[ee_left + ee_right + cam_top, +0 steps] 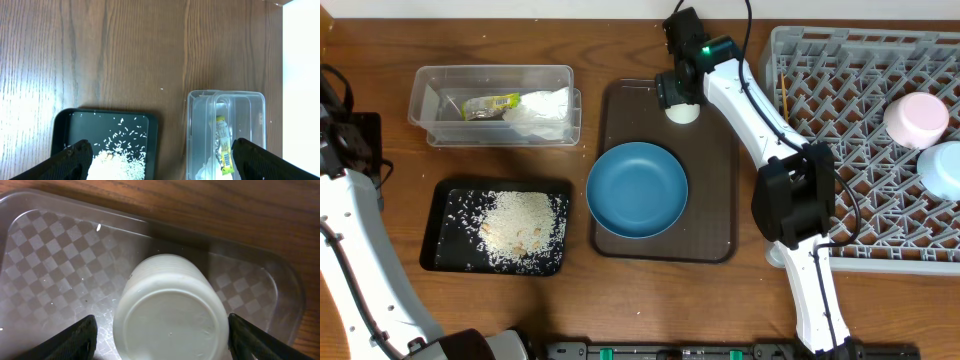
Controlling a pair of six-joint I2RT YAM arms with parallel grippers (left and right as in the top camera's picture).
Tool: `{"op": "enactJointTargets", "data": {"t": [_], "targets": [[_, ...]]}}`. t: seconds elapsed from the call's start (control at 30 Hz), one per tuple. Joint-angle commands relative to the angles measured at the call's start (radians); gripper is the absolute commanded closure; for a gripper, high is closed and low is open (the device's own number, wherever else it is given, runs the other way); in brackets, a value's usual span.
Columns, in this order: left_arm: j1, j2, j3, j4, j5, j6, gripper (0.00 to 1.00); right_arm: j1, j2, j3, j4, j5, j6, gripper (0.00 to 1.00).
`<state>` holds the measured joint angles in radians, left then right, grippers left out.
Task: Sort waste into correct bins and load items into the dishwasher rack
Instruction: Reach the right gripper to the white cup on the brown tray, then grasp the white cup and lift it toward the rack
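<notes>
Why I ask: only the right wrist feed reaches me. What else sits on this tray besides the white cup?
Observer: A blue bowl, empty, on the same tray, apart from the white cup.
Operator: Is the rack free?
Observer: Partly; the dish rack right of the tray already holds a pink cup and a pale blue cup.
Operator: And the left arm?
Observer: Its end effector hangs open over the gap between the black rice tray and the clear bin.

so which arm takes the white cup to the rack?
Right. The right gripper is open astride the cup on the brown tray, beside the rack. The left gripper hangs near the rice tray and waste bin.
</notes>
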<state>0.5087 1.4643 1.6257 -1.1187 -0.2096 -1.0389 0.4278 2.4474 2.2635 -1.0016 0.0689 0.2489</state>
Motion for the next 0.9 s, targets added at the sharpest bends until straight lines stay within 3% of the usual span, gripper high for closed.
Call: {"op": "enactJointTargets", "data": {"t": [0.0,0.37,0.77,0.87], "targets": [[0.003,0.006,0.0,-0.003,-0.012,0.01,0.08,0.01,0.015,0.012,0.0,0.039,0.009,0.2],[0.003,0.006,0.0,-0.003,-0.012,0.01,0.08,0.011,0.058,0.012,0.004,0.069,0.01,0.2],[0.003,0.006,0.0,-0.003,-0.012,0.01,0.08,0.01,0.042,0.013,0.013,0.055,0.009,0.46],[0.003,0.006,0.0,-0.003,-0.012,0.01,0.08,0.001,0.009,0.013,0.008,0.055,0.01,0.46]]}}
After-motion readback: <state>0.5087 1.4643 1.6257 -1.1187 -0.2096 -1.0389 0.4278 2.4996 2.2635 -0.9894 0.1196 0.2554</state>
